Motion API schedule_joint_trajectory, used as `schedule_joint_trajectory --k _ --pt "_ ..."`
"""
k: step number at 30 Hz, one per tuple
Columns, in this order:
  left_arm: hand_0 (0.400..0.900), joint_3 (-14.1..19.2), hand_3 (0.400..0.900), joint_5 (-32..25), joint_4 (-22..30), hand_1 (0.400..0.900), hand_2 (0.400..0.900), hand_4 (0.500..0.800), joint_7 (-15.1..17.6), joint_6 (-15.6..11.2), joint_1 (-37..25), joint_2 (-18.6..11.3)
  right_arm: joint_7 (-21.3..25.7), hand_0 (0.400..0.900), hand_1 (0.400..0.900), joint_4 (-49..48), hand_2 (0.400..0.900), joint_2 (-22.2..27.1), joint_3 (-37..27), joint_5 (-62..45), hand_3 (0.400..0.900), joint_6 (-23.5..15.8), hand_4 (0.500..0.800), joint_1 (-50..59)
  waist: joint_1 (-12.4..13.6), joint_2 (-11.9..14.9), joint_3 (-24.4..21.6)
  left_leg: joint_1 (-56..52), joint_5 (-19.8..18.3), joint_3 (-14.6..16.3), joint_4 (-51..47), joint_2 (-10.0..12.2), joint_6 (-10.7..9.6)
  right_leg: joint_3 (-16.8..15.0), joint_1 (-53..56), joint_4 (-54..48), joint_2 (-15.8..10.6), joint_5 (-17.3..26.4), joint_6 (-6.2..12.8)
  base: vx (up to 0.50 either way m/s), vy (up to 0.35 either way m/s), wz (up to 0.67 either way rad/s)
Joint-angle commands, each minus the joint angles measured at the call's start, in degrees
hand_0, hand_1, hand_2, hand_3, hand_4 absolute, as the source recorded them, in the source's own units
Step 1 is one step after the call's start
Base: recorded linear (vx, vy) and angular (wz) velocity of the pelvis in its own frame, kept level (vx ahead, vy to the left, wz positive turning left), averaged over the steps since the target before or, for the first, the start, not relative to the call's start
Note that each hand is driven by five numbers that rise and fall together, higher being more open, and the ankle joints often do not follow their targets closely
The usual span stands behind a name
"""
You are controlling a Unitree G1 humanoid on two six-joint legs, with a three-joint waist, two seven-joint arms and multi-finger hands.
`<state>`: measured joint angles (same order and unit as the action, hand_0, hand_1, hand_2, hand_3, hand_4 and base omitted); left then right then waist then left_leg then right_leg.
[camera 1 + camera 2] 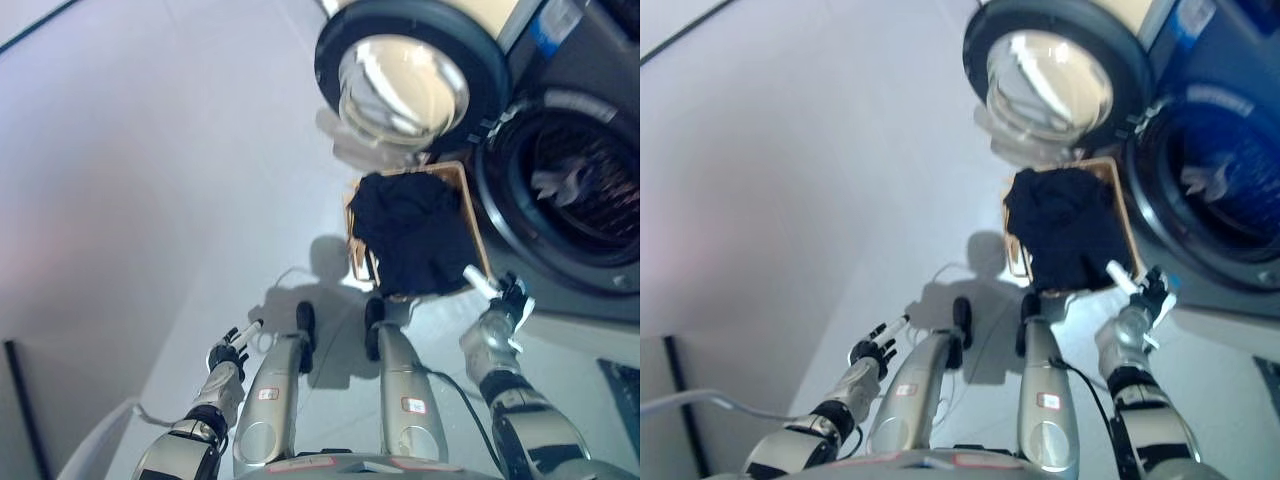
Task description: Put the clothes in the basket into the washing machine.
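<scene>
Left eye view: black clothes [415,232] heaped in basket [466,196] on floor beside open washing machine [575,190]; right robot hand [505,297] near basket and left robot hand [231,353] both open, empty.

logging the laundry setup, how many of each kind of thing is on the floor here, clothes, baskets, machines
Dark front-loading washing machine with its round glass door swung open: 1
Tan wicker basket on the floor: 1
Black garment piled in the basket: 1
Pale cloth inside the drum: 1
Total: 4
</scene>
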<state>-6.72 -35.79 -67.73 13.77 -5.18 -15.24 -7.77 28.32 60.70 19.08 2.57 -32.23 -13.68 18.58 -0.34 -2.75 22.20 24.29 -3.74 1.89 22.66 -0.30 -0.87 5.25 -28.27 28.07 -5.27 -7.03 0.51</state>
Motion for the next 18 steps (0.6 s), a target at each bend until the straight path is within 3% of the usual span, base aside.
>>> schedule_joint_trajectory --k 1,7,11,18 --pt "0.900 -0.2 0.900 7.4 -1.3 0.900 0.900 0.800 -1.3 -0.4 3.6 -4.7 -4.5 0.900 0.900 3.9 0.900 -0.1 2.5 7.8 0.900 3.5 0.800 -3.8 0.0 0.1 -5.6 -5.9 -1.0 0.0 -7.8 -2.7 -0.2 -0.1 6.8 -6.2 1.3 0.6 3.72 0.00 0.125 0.02" --pt "0.900 1.5 0.900 15.3 -5.9 0.900 0.900 0.800 -3.0 1.3 5.9 -5.5 -10.9 0.900 0.900 13.5 0.900 -3.0 2.7 13.0 0.900 8.7 0.800 -10.3 0.5 2.2 -11.4 -18.6 1.6 -0.4 -19.5 -1.9 -0.2 0.3 19.6 -19.1 2.5 4.2 4.99 0.02 0.096 -0.02" --pt "0.900 3.3 0.900 17.8 -8.6 0.900 0.900 0.800 -3.6 2.7 7.9 -5.5 -12.1 0.900 0.900 17.9 0.900 -3.7 0.1 14.1 0.900 10.9 0.800 -13.7 0.6 2.9 -15.5 -25.5 3.7 0.6 -27.6 -1.4 -0.7 0.6 26.3 -27.4 2.9 6.6 5.53 0.03 0.066 -0.02" --pt "0.900 5.1 0.900 20.8 -11.3 0.900 0.900 0.800 -4.0 3.5 11.6 -4.7 -13.3 0.900 0.900 21.1 0.900 -5.4 -2.4 13.4 0.900 11.9 0.800 -17.1 1.1 3.2 -18.9 -30.2 1.8 1.6 -27.7 -1.5 -0.3 0.1 32.5 -31.7 2.8 7.7 6.10 0.02 0.045 -0.08"
